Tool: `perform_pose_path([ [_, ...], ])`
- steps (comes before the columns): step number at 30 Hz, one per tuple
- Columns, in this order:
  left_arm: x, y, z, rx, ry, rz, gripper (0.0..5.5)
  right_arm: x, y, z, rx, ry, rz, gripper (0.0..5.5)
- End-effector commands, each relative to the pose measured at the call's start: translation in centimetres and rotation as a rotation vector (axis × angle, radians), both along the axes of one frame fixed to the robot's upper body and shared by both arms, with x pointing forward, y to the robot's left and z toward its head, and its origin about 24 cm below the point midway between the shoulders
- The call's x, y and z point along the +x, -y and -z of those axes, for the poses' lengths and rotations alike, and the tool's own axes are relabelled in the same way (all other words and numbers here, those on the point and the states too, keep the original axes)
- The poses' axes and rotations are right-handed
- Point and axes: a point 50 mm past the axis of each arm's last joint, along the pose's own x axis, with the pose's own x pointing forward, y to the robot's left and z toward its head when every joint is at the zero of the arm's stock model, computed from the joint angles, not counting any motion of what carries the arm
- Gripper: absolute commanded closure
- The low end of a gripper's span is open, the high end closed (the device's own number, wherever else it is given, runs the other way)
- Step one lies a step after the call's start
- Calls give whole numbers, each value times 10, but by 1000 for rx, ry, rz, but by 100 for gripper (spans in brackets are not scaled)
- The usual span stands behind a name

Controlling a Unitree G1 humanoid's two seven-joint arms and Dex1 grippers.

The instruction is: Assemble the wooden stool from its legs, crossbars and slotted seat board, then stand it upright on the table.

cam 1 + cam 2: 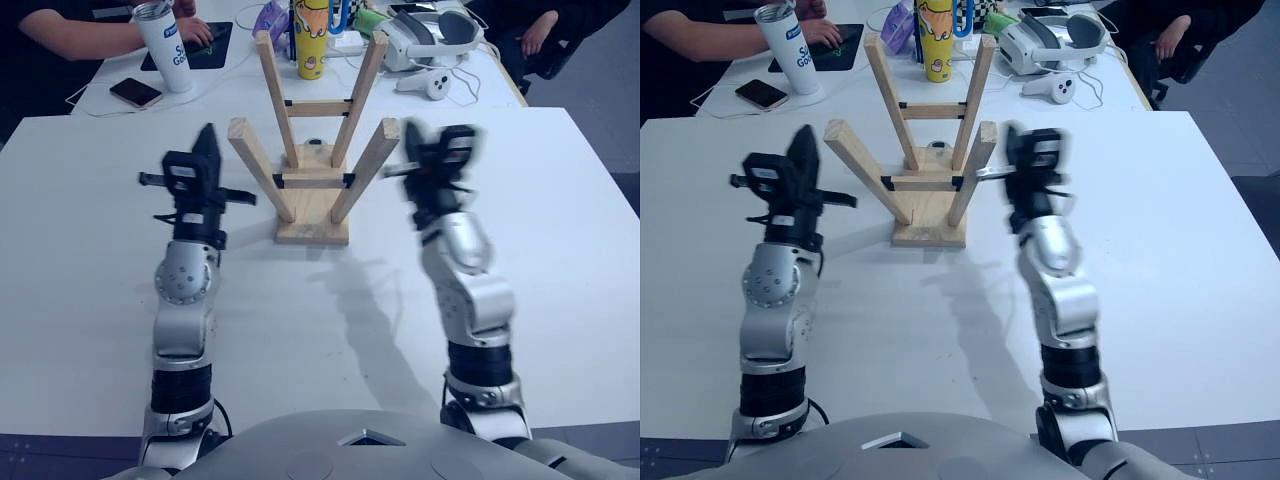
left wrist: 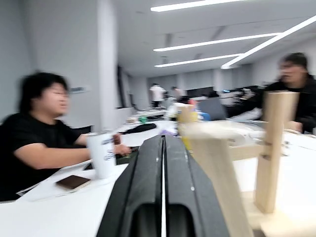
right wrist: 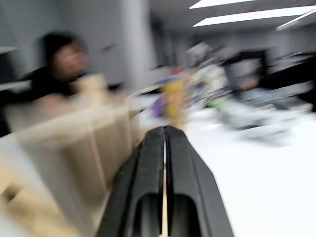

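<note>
both hands are raised over the surface [image 1: 90,260], nearest of all: the left hand [image 1: 207,140] is closed on nothing, its fingers [image 2: 143,187] pressed together, and the right hand [image 1: 428,140] is likewise closed and empty. the stool [image 1: 313,185] is found between and just beyond them, at the middle of the surface, put together but upside down: the seat board [image 1: 312,232] lies flat on the surface, four legs [image 1: 365,170] splay upward, and crossbars [image 1: 313,181] are fitted between them. the right hand is seen just beside one leg, the left a little apart. assembly is judged done, and the step in hand is the turning upright. for that, the hands would need to be opened, a leg gripped on each side, and the stool tipped onto its feet. farther back, on another surface, a tumbler [image 1: 165,45], a phone [image 1: 135,92], a yellow cup [image 1: 310,40] and a headset [image 1: 430,35] are laid.
</note>
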Motion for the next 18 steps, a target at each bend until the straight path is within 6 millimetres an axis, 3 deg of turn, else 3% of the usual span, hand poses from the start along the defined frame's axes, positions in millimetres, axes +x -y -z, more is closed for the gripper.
perform_pose_path([
  [1,4,-2,7,20,-68,-33,547,-2,31,34,-104,-165,124,550],
  [4,2,-9,16,32,-107,-62,547,-3,57,46,-175,-197,165,550],
  [6,-1,-16,25,52,-135,-81,547,2,63,44,-175,-168,146,550],
  [11,-6,-42,60,128,-269,-140,547,20,29,18,-89,7,-58,550],
  [18,31,-43,95,280,-465,-77,547,58,-16,10,-100,114,-202,550],
])
